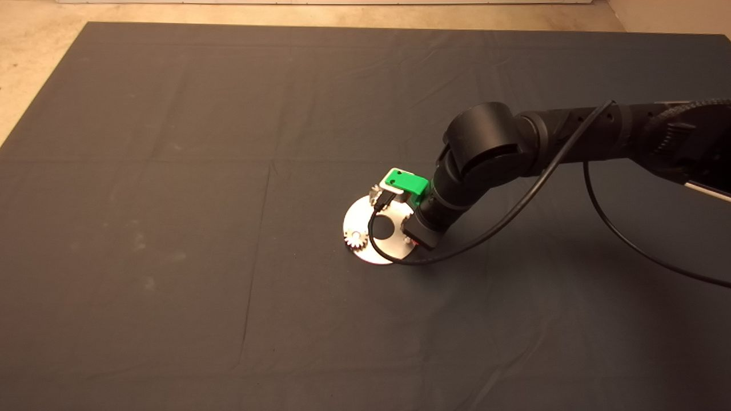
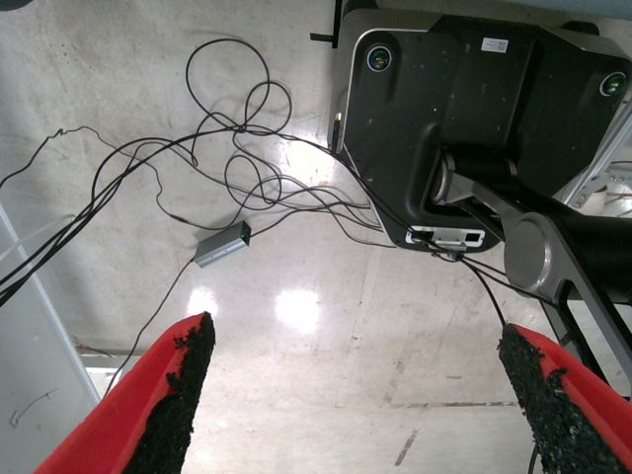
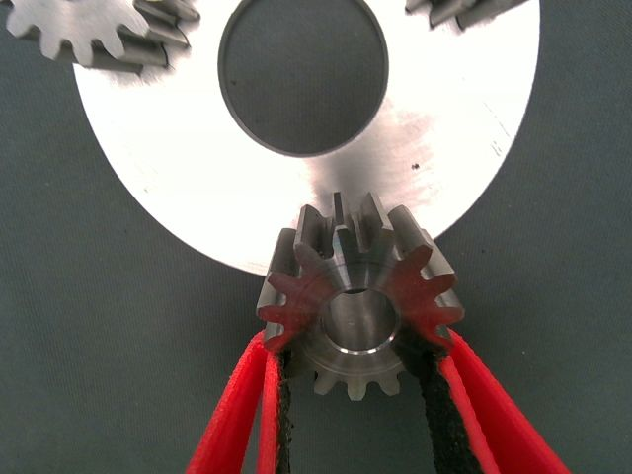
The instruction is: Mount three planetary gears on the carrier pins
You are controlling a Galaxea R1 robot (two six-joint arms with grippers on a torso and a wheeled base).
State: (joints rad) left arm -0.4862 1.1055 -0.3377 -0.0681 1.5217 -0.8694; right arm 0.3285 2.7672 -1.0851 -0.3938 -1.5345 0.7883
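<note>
Two arms belong to this rig, but only the right arm [image 1: 571, 137] shows from above, reaching in from three o'clock across the mat [image 1: 171, 200] to the plate [image 1: 365, 251] near its middle. The mat is dark and creased, with pale floor [image 1: 34, 63] beyond its far and left edges. The plate is flat, round and silver, with a round centre hole [image 3: 301, 74] through which the mat shows.

The right gripper [image 3: 355, 395] stands over the plate's four o'clock rim in the head view, a black cable [image 1: 514, 211] looping from its wrist. Its jaws are closed partway on a gear [image 3: 357, 301], the black pads [image 3: 434, 395] pressed to the gear's opposite flanks. In the wrist view the gear sits at the plate's rim, its bore open and empty; whether it is fully seated I cannot tell.

A second gear [image 1: 356, 238] sits on the plate at eight o'clock in the head view, and a third [image 1: 375, 193] at about twelve o'clock, partly hidden by the gripper's green body.

The left gripper [image 2: 360, 395] is out of the head view; its jaws are spread wide, holding nothing, with the floor, loose cables [image 2: 237, 148] and the robot's black base [image 2: 474, 128] behind them.
</note>
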